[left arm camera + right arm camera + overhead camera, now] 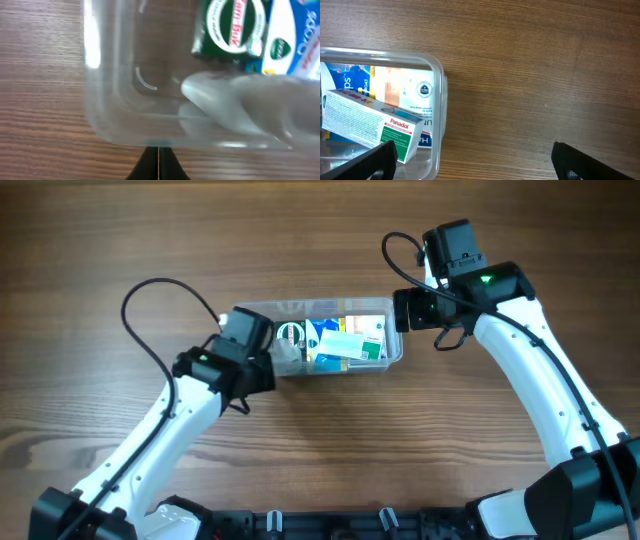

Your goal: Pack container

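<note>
The container (255, 312) sits about mid-desk, a little toward the far edge, well filled with boxes. The left tool (159, 161) is closed on nothing, its tips just outside the container's left end; whether they touch the wall I cannot tell. The right tool (472, 152) hangs wide open at the right end, one finger over the container's corner, the other over bare desk (545, 60). The likeliest trouble, I judge, is that the light container skids or swivels if the closed left tool nudges its wall, since nothing pins it. If the right tool drops as it stands, a finger may catch the rim or crush the Panadol box (370, 122), which lies tilted on top of the others and could ride over the edge. Legible writing: "Panadol" on that white-and-green box; a blue box (347, 80) beneath shows "ps" and "ROAT"; the green box (227, 27) near the left end seems to read "Zam-Buk", though blurred.
</note>
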Controlling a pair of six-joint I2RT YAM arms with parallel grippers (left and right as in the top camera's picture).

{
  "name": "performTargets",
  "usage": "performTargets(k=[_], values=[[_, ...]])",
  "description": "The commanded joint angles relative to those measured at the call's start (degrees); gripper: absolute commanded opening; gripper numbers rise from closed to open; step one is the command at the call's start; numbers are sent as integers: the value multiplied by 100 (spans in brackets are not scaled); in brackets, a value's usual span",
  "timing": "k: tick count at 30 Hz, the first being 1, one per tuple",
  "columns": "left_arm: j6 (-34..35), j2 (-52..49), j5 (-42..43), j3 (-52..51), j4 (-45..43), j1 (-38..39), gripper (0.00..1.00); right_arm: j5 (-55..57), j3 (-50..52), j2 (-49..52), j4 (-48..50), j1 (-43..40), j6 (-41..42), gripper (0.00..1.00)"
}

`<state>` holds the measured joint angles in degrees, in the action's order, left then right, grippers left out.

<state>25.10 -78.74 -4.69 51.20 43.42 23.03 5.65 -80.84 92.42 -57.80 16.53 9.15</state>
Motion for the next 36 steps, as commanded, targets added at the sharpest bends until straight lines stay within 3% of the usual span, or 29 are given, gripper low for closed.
performTargets(k=[1, 7, 8, 9, 10, 11, 16, 36], values=[[-92, 232, -46, -9, 28, -393, 4, 74, -85, 74, 15, -17, -11, 100], [-66, 772, -57, -9, -280, -1493, 5, 74, -85, 74, 15, -17, -13, 100], [-68, 776, -57, -9, -363, -1668, 12, 74, -85, 74, 15, -17, -15, 100], [-68, 776, -57, -9, -428, -1821, 24, 74, -85, 74, 15, -17, -13, 100], [-68, 774, -57, -9, -472, -1950, 57, 74, -85, 74, 15, -17, -13, 100], [-68, 772, -57, -9, -514, -2146, 100, 74, -85, 74, 15, -17, -15, 100], [-70, 772, -55, -9, -494, -2546, 100, 74, -85, 74, 15, -17, -13, 100], [-70, 772, -55, -9, -490, -2544, 100, 74, -85, 74, 15, -17, -13, 100]])
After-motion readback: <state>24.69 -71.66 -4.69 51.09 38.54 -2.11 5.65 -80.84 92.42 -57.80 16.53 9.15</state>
